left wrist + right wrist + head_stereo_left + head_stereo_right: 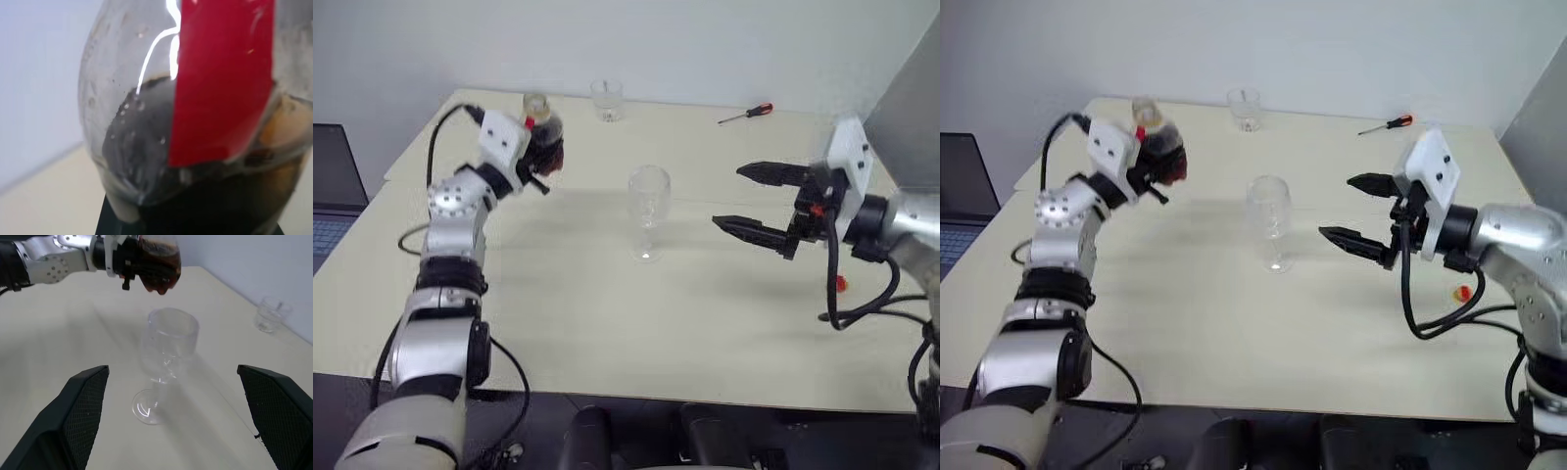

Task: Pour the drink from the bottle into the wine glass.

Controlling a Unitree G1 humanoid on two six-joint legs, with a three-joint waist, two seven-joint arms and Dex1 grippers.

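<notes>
My left gripper (545, 159) is shut on the bottle (544, 135), a small rounded clear bottle with a red label, held up off the table at the left. The drink (146, 147), a dark brown liquid, fills its lower body. In the right wrist view the bottle (159, 264) hangs beyond and above the wine glass (168, 345). The wine glass (648, 211) stands upright and empty at the table's middle, apart from both grippers. To its right, my right gripper (727, 196) is open with nothing in it, its fingers pointing at the glass.
A short clear tumbler (606, 99) stands at the table's far edge. A red-handled screwdriver (747, 114) lies far right. A small red and yellow thing (1462, 292) lies under my right arm. A laptop (333, 186) sits off the table's left side, a grey panel (911, 108) at the right.
</notes>
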